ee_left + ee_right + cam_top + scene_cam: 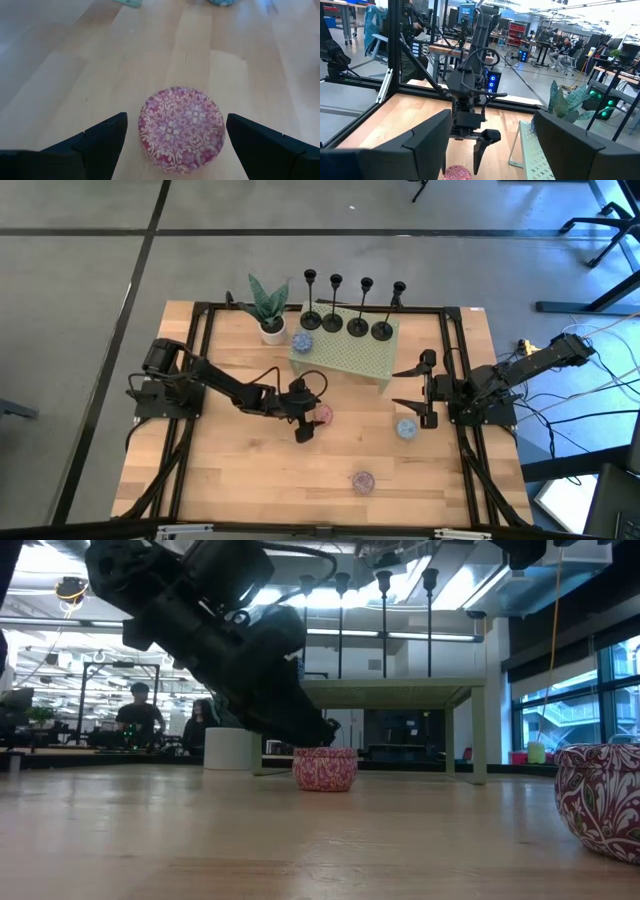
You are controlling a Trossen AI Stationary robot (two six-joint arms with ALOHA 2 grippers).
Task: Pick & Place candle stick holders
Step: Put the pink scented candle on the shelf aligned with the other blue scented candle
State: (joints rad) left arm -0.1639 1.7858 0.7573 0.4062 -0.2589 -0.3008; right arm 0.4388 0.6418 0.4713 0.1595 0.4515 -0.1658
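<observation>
Candle stick holders: four small black metal candle stick holders (346,306), each a round disc base with a thin upright stem and a tiny cup on top, stand in a row along the far edge of the stand, well apart from both grippers.
Stand: a low pale green perforated metal stand (350,352) sits at the far middle of the table; in the low view its flat top carries the holders' stems against the ceiling lights.
Left gripper: the left gripper (309,417) is reached out low to the table's middle, arm stretched from the left side and angled partly down; its fingers are spread wide on either side of the pink tin without touching it.
Pink tin: a small round pink patterned tin (180,127) rests on the wood between the left gripper's fingers (100,140).
Right gripper: the right gripper (425,388) is held just off its base at the right side, arm folded back, fingers spread wide and empty.
Blue tin: a small round blue speckled tin (406,428) lies just near of the right gripper.
Purple tin: a round purple patterned tin (362,481) lies at the near middle.
Second blue tin: another blue round tin (303,341) sits on the stand's left end.
Plant: a green spiky plant in a white pot (270,311) stands left of the stand.
Table: light wooden tabletop (250,470) inside a black frame.
</observation>
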